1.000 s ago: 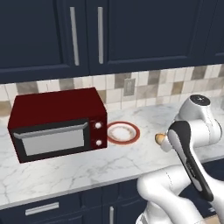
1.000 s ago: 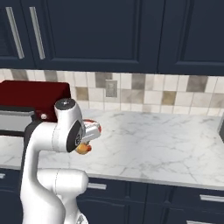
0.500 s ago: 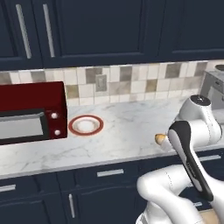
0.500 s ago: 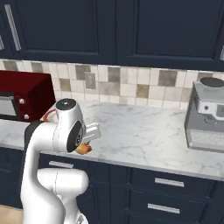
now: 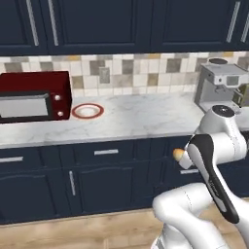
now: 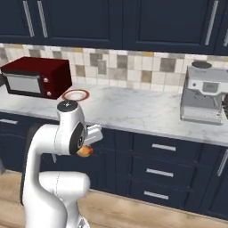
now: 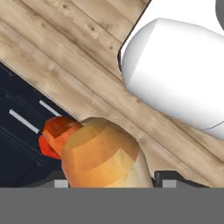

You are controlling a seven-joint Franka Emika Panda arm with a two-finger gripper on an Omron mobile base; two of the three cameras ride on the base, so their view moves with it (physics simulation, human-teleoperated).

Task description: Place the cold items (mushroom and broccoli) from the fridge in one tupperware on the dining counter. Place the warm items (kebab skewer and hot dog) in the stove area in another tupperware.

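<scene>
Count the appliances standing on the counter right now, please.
2. The red microwave stands at the counter's left end, beside a red-rimmed plate. The grey coffee machine stands at the right end. More may sit outside the pictures.

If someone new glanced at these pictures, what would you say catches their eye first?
Probably the hot dog, which looms large in the hand view, clamped in the gripper above the wooden floor. Next comes the white arm, folded in front of the dark blue cabinets. On the marble counter, the red microwave and a red-rimmed plate beside it stand out, with a grey coffee machine at the far right.
</scene>
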